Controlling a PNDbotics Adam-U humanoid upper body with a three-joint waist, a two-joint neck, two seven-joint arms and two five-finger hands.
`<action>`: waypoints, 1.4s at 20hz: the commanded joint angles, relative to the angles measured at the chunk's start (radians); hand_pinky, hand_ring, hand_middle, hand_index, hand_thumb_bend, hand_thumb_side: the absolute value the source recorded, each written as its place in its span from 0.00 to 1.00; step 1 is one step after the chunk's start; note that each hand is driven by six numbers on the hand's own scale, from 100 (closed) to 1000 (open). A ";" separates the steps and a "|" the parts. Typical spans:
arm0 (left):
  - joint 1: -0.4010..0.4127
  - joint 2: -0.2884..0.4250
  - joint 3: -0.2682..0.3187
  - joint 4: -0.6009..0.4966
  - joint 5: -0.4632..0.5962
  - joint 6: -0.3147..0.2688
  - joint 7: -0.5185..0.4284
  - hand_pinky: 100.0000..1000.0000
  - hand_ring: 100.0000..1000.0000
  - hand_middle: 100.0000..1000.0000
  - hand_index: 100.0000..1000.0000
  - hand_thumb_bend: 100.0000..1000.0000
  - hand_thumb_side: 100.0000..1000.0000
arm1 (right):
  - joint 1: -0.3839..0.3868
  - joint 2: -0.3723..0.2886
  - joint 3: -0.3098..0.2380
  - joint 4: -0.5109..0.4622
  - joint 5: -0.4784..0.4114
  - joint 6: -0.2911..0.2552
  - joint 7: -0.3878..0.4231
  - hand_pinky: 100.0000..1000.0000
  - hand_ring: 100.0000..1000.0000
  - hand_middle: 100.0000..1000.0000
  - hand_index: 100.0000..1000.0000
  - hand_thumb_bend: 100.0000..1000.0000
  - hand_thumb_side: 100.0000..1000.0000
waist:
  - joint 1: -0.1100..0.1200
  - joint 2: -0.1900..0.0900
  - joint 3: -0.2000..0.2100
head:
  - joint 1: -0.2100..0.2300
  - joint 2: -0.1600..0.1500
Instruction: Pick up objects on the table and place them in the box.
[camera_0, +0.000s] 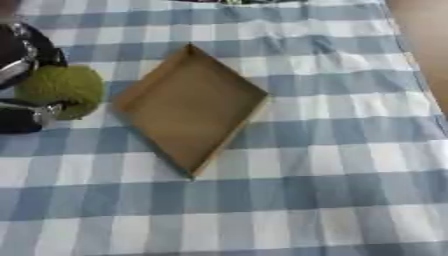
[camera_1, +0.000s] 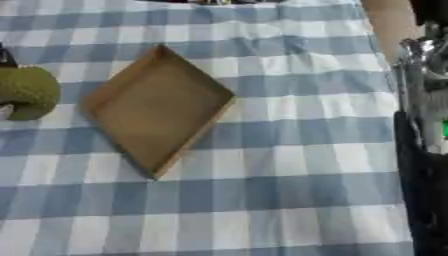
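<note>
A fuzzy green ball (camera_0: 63, 89) is held above the table by my left hand, just left of the box. My left hand (camera_0: 19, 57) comes in from the left; its black fingers with silver joints curl over the top of the ball and under its near side (camera_0: 31, 116). The box (camera_0: 188, 107) is a shallow brown cardboard tray, turned like a diamond, with nothing inside it. In the right eye view a black and silver part of my right arm or hand (camera_1: 426, 145) stands along the right edge, far from the box; its fingers cannot be made out.
A blue and white checked cloth (camera_0: 315, 190) covers the table. Its right edge runs down the upper right, with a tan floor (camera_0: 424, 35) beyond it. Small dark things lie at the far edge.
</note>
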 joint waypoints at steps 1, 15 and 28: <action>-0.074 -0.055 0.003 -0.015 -0.015 -0.051 0.057 0.35 0.35 0.37 0.53 0.00 0.00 | -0.008 -0.015 -0.002 -0.016 -0.007 0.000 -0.004 0.82 0.77 0.67 0.78 0.00 0.53 | 0.002 -0.028 -0.003 | 0.000 -0.003; -0.307 -0.403 -0.108 0.097 -0.150 -0.073 0.005 0.35 0.35 0.37 0.53 0.00 0.00 | -0.020 0.005 0.003 -0.016 -0.014 -0.006 -0.002 0.82 0.77 0.67 0.78 0.00 0.53 | -0.012 -0.021 -0.018 | 0.042 -0.003; -0.277 -0.563 -0.162 0.401 -0.264 -0.122 0.071 0.36 0.35 0.38 0.54 0.00 0.00 | -0.028 0.014 0.004 -0.016 -0.017 -0.010 -0.002 0.82 0.77 0.67 0.78 0.00 0.53 | -0.016 -0.018 -0.018 | 0.040 -0.001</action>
